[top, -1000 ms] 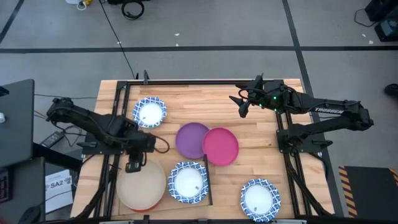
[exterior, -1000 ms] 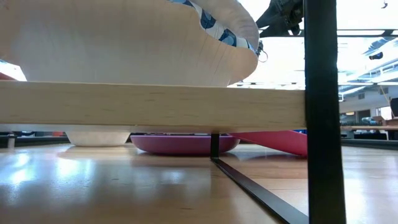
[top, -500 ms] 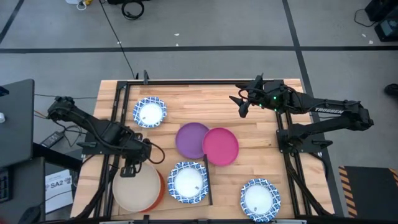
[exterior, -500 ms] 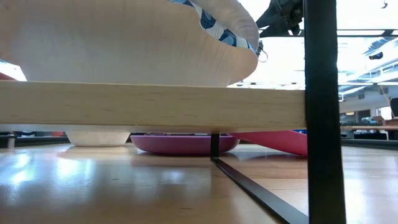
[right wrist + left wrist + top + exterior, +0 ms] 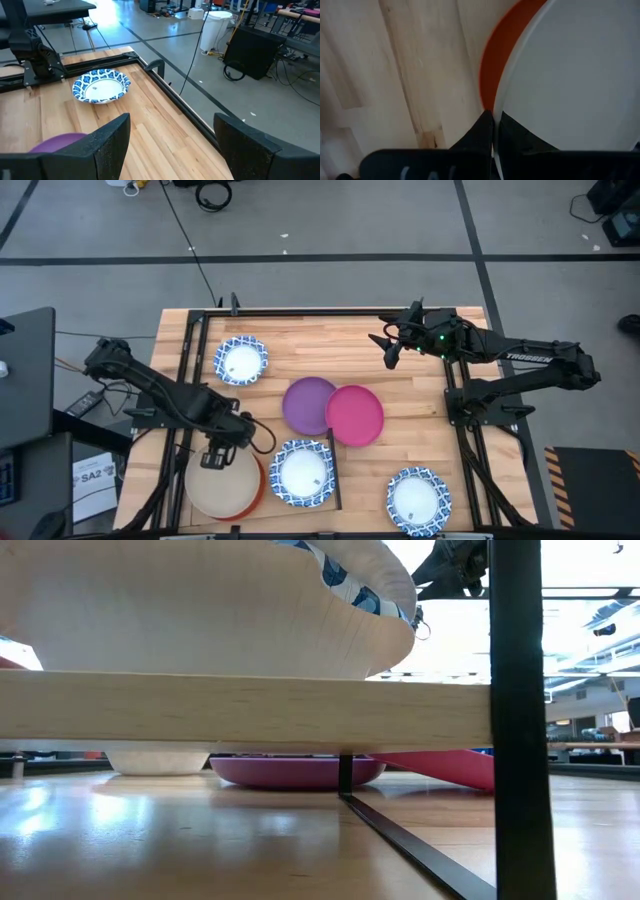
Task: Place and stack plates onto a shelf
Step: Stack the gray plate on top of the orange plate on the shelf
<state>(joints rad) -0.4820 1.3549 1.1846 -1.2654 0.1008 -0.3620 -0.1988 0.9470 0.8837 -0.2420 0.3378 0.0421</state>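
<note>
My left gripper [image 5: 215,458] is shut on the far rim of the beige plate [image 5: 222,488]. That plate lies over the orange plate [image 5: 260,483] on the left half of the plywood shelf [image 5: 330,452]. A blue-rimmed plate [image 5: 300,473] sits on the shelf's right half and shows above the shelf's edge [image 5: 250,710] in the low view. Purple [image 5: 308,404] and magenta [image 5: 356,416] plates overlap mid-table. Two more blue-rimmed plates [image 5: 240,360] [image 5: 418,498] lie on the table. My right gripper [image 5: 390,350] hovers open near the far right. My left gripper [image 5: 493,122] pinches the beige plate's rim [image 5: 502,107] between its two fingers [image 5: 482,131], coming from above and from the far side. The plate lies about level over the orange plate [image 5: 492,75]. Whether it rests on that plate, I cannot tell.
Dark frame rails [image 5: 190,370] run along the table's left and right sides [image 5: 455,410]. A dark post [image 5: 515,720] stands close in the low view. Bare slatted wood [image 5: 330,345] lies along the far side. The right wrist view shows a blue-rimmed plate [image 5: 100,86] and the room's floor.
My left gripper has moved down a little, still shut on the beige plate. The plate has shifted only slightly, and the orange plate's rim now shows more along its right side.
</note>
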